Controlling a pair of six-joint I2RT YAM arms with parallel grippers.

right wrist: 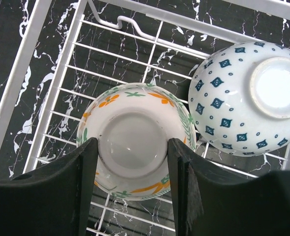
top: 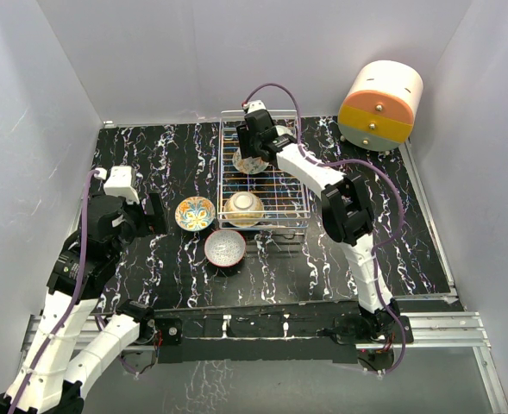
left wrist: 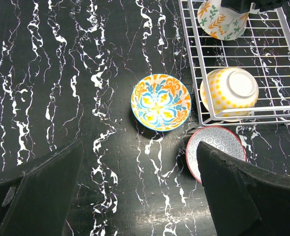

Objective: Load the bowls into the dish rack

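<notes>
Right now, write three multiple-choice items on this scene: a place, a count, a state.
1. Where is the yellow-dotted bowl? A) in the dish rack B) on a shelf C) in a gripper
2. How many bowls sit on the table outside the rack? A) one B) two C) four
3. The left gripper is: A) shut on a bowl B) shut, empty C) open, empty
1 A, wires surround it; 2 B, the yellow-teal bowl and the red-rimmed bowl; 3 C, its fingers stand wide apart.
</notes>
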